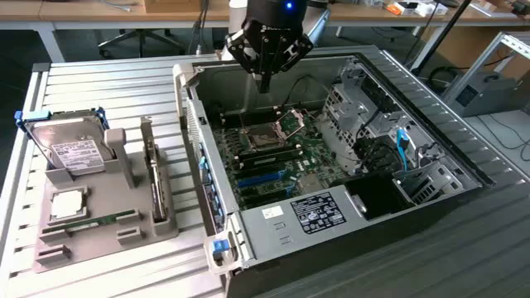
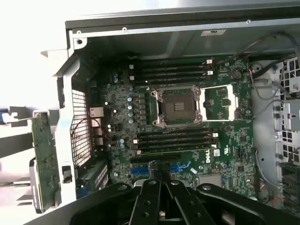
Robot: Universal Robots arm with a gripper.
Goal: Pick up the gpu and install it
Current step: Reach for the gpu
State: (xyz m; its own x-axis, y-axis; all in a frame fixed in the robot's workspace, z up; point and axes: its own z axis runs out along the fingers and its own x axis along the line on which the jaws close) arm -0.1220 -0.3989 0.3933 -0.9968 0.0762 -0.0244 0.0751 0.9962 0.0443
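A robot arm's gripper hangs over the open computer case, jaws pressed together and holding nothing; the gpu stands on edge in a slot of the grey holder on the table, at the exterior view's left, well apart from the gripper and near the hard drive; thin, stiff and probably light, the card looks fragile at its parts and contacts, and seems best pinched across its upper edge.
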